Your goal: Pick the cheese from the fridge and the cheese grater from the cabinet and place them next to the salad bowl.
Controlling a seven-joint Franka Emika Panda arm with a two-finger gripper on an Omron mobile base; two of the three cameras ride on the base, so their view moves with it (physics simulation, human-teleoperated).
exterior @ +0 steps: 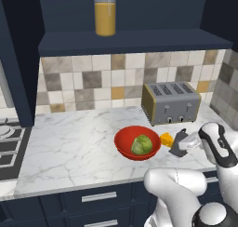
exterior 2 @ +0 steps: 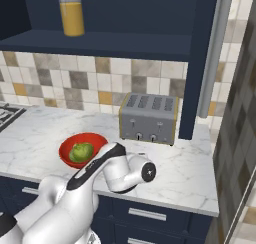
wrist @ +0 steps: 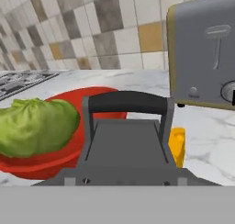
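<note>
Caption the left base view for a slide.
Cheese grater and cheese sit beside the red salad bowl in front of the toaster, the arm close by.

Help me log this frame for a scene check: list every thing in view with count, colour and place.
salad bowl: one, red, holding green lettuce, on the counter
cheese: one, orange-yellow, on the counter just right of the bowl
cheese grater: one, grey with dark handle, right of the cheese
toaster: one, silver, against the tiled wall
jar: one, orange liquid, on the cabinet shelf
stove: one, dark, far left
drawers: navy, silver handles, below the counter
gripper: one, at the grater; jaws not visible
</note>
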